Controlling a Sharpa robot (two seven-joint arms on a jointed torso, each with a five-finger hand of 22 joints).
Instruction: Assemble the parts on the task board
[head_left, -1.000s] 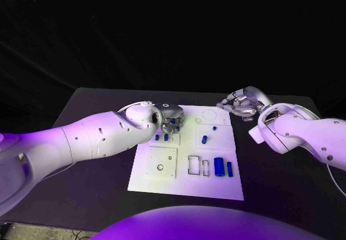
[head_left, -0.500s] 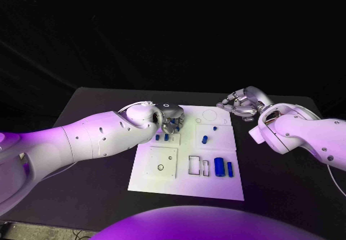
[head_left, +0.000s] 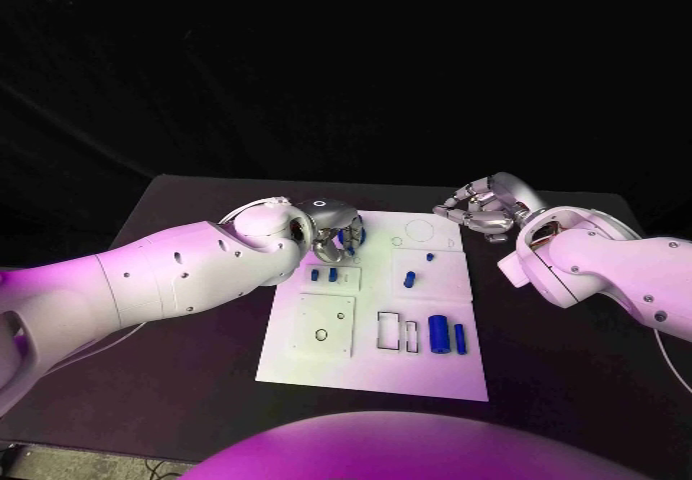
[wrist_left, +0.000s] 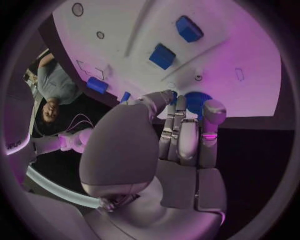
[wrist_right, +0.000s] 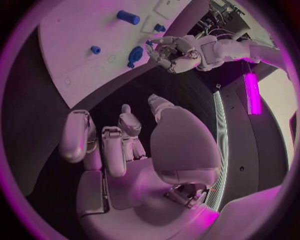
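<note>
We count one white task board (head_left: 378, 350) lying in the middle of the black surface (head_left: 188, 300), its long sides running away from us. On it we make out six blue parts in the head view: two short ones (head_left: 323, 273) side by side near the board's left edge just below our left hand, two small ones (head_left: 410, 278) in the middle panel, and two cylinders (head_left: 438, 333) lying side by side near the right edge, beside two empty rectangular slots (head_left: 389, 331). A square plate (head_left: 325, 324) with small holes sits at the left of the lower half.

Our left hand (head_left: 335, 228) hangs over the board's far left corner, fingers pointing down at the board. In the left wrist view a round blue part (wrist_left: 195, 103) sits at the fingertips (wrist_left: 212, 111), touching them; we take it as lying on the board, not held. From the right wrist view the same blue piece (wrist_right: 134, 54) shows beside that hand on the board.

Our right hand (head_left: 488, 209) hovers off the board's far right corner, above bare surface, fingers curled loosely with nothing in them; in its wrist view the fingers (wrist_right: 115, 145) stand apart from the thumb.

Open surface lies on both sides of the board and in front of it; the near end of the board is bare.
</note>
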